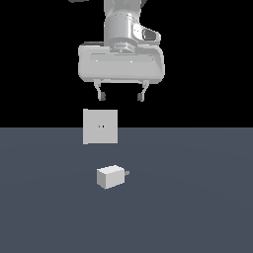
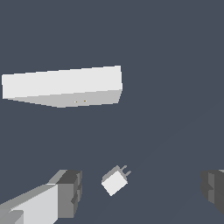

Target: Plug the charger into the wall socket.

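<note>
The charger (image 1: pixel 111 176) is a small off-white block lying on the grey floor, its short grey prongs pointing toward the exterior view's right. In the wrist view the charger (image 2: pixel 115 180) lies far below, between the two fingers. The wall socket (image 1: pixel 100 126) is a flat off-white square plate standing upright behind the charger, with two tiny dark holes at its centre; the wrist view shows the wall socket (image 2: pixel 65 85) from above. My gripper (image 1: pixel 121 96) hangs open high above both, holding nothing.
A flat dark grey floor (image 1: pixel 197 197) stretches all around the two objects. Nothing else stands on it.
</note>
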